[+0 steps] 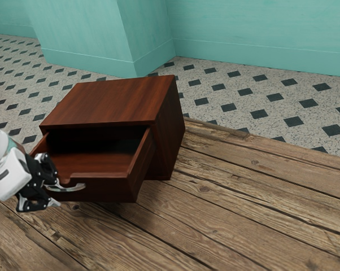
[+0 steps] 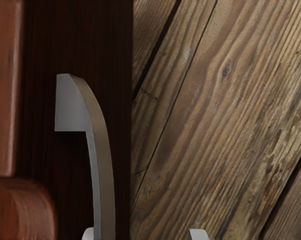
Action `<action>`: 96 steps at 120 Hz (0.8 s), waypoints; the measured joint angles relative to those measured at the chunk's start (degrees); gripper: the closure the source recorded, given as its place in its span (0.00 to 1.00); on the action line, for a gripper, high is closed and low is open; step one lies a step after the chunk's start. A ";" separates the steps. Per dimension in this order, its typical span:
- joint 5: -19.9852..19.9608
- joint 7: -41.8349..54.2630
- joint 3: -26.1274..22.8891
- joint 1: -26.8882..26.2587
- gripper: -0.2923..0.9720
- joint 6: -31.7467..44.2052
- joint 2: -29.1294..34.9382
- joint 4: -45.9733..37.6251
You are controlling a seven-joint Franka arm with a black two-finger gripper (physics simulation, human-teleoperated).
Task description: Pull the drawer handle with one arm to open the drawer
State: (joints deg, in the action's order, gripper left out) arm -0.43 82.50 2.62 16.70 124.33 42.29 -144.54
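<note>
exterior view: the drawer (image 1: pixel 110 192) stands well out of the cabinet (image 1: pixel 119 101), so most of the pull looks done. the hand (image 1: pixel 52 191) is at the handle (image 1: pixel 68 188).

wrist view: the fingers (image 2: pixel 196 234) are spread, with the handle (image 2: pixel 98 150) between them against one finger. little travel seems left.

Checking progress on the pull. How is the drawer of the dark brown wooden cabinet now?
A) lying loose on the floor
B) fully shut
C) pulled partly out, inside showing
C: the drawer juts out of the dark brown wooden cabinet, its hollow inside visible, the end effector at its curved silver handle.
</note>
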 joint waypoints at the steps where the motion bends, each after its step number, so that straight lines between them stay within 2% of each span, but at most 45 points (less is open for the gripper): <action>1: 0.00 0.00 0.00 0.00 0.69 -0.06 0.10 -0.01; 10: 0.00 0.03 0.00 0.00 0.74 -0.68 1.23 -0.06; 22: -0.05 0.04 0.07 0.07 0.72 -1.75 2.97 -0.06; 31: 1.07 0.08 1.02 0.08 0.71 -4.18 7.18 0.22; 41: 2.12 0.19 2.24 0.09 0.68 -7.52 9.76 1.37; 52: 2.52 0.29 2.41 0.03 0.59 -11.32 9.17 5.81; 61: 2.43 0.29 1.96 -0.03 0.49 -14.97 3.38 12.83; 71: 2.38 0.28 -0.72 -0.07 0.41 -21.93 -12.01 26.01; 75: 2.38 0.27 -1.38 -0.08 0.38 -24.26 -15.92 29.53; 83: 2.25 0.26 -1.88 -0.09 0.34 -27.74 -19.10 35.16; 96: 2.06 0.27 -1.78 -0.07 0.30 -31.46 -20.24 41.38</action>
State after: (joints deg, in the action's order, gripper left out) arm 1.63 82.77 0.85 16.63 92.87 22.05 -103.16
